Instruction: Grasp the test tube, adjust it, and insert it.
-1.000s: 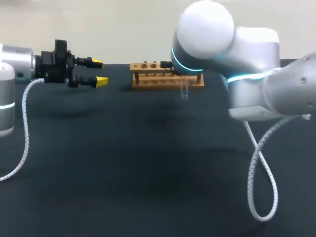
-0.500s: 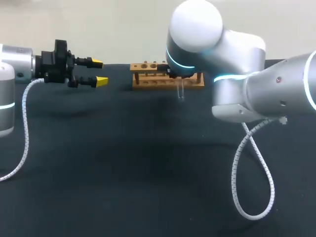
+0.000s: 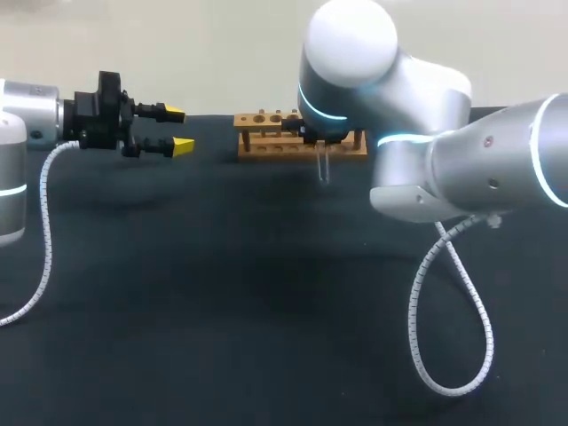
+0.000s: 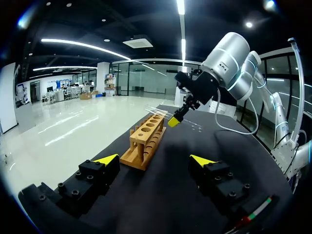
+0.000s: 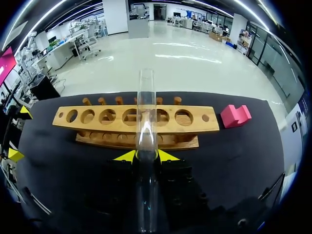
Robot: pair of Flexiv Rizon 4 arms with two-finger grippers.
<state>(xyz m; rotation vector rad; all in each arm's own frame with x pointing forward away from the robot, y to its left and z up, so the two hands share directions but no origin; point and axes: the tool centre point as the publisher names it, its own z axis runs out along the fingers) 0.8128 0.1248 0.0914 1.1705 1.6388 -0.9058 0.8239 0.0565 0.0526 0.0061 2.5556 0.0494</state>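
Right claw clamped on the clear test tube, one yellow tip pressing each side. From the head camera the tube hangs upright just in front of the wooden rack. Rack at 12 o'clock on the black worktop, by the far edge. Pink block at the right claw's 1 o'clock, beside the rack's end. Left claw at 10 o'clock, fingers apart, holding nothing.

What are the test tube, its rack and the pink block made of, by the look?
The test tube: clear glass or plastic, glossy; the rack shows through it and highlights streak its wall. The rack: light unpainted wood, smooth, with drilled round holes and dowel posts. The pink block: even matte colour, likely plastic or foam; unclear which.
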